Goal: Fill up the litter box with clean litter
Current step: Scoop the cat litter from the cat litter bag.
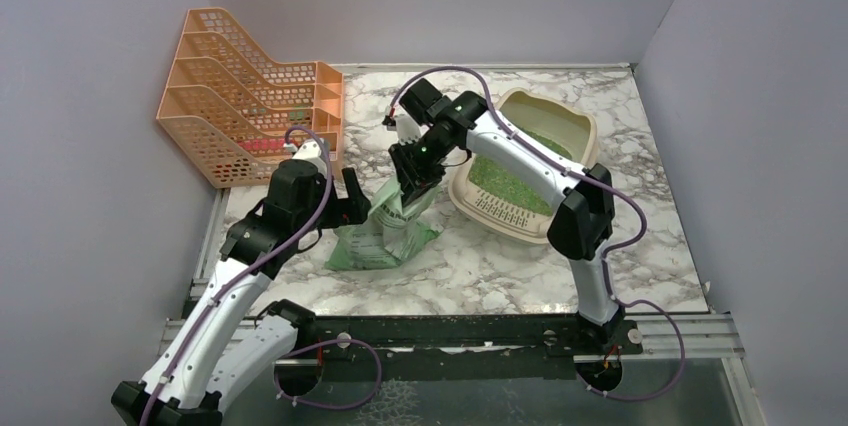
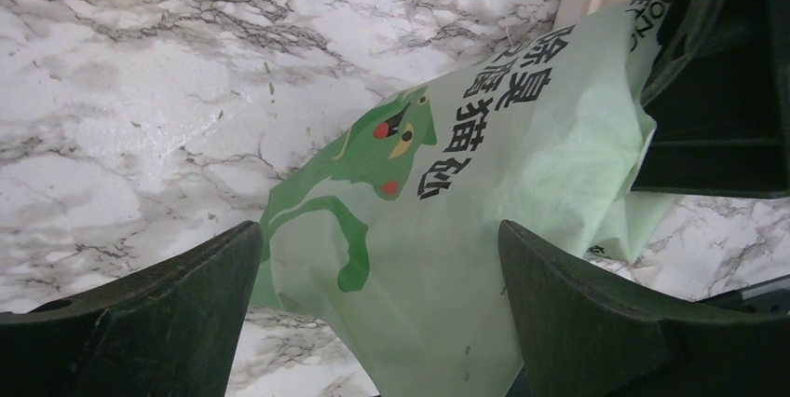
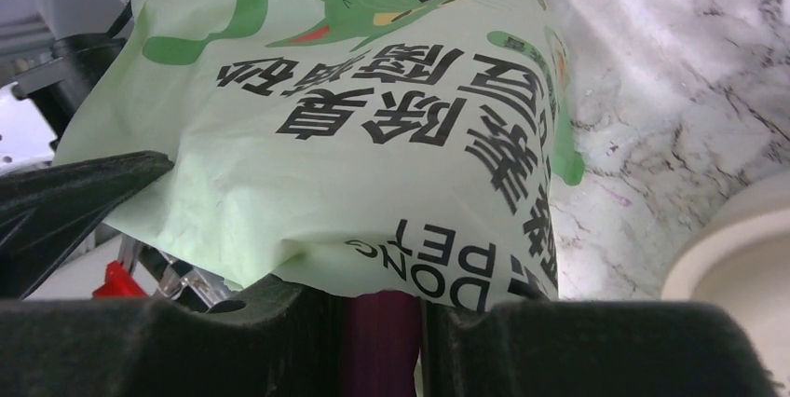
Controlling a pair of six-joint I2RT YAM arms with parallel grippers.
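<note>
A marble-patterned table (image 1: 480, 266) was enclosed by plain lavender walls, and an orange mesh rack (image 1: 250, 106) was set at its far left corner. The beige box (image 1: 575, 126) was placed on the right half of the table, tilted at an angle, and a layer of green litter (image 1: 505, 181) was spread over its floor. The green bag (image 1: 385, 236), printed with a cartoon cat and dark characters, was found just left of the box, its base resting on the marble and its top raised. That top was pinched by the right gripper (image 1: 415, 181), whose fingers were clenched on the plastic. In the right wrist view the bag was draped over them and a dark magenta piece (image 3: 382, 341) was seen between them, though what it was could not be told. The left gripper (image 1: 352, 201) was held spread wide at the bag's left side, with the upper part of the bag between its fingers (image 2: 140, 322). Whether they touched it could not be told.
</note>
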